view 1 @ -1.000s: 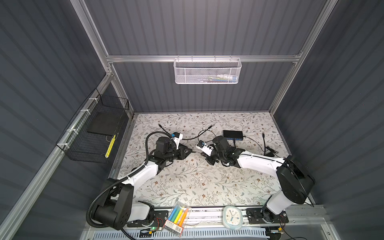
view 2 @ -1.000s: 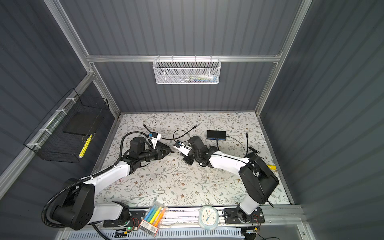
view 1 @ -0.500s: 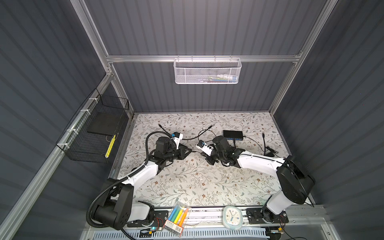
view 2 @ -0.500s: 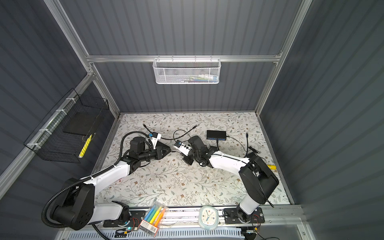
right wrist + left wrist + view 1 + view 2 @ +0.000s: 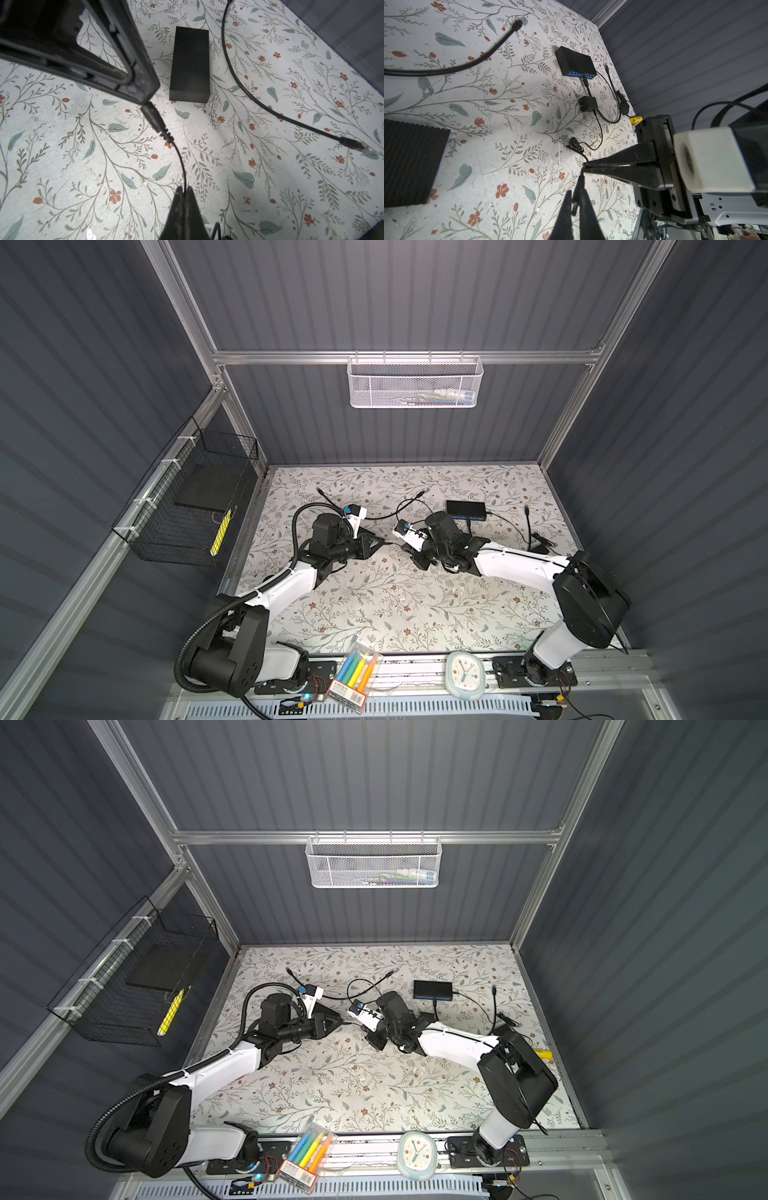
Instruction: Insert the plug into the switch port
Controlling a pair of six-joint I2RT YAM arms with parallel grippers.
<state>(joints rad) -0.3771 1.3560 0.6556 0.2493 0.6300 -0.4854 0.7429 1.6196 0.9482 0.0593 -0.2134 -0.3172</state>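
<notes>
The plug [image 5: 153, 118] is held over the middle of the floral table [image 5: 374, 605], its front end pinched between the closed fingers of the left gripper [image 5: 575, 194]. Its thin cable [image 5: 180, 158] runs from the plug's back into the right gripper [image 5: 184, 192], just to the right, whose jaws are clamped together on it. The switch [image 5: 465, 509] lies flat farther right and toward the far wall, well apart from the plug. Its blue ports face near, and 1 lead is plugged in there and a thin one at the right end.
</notes>
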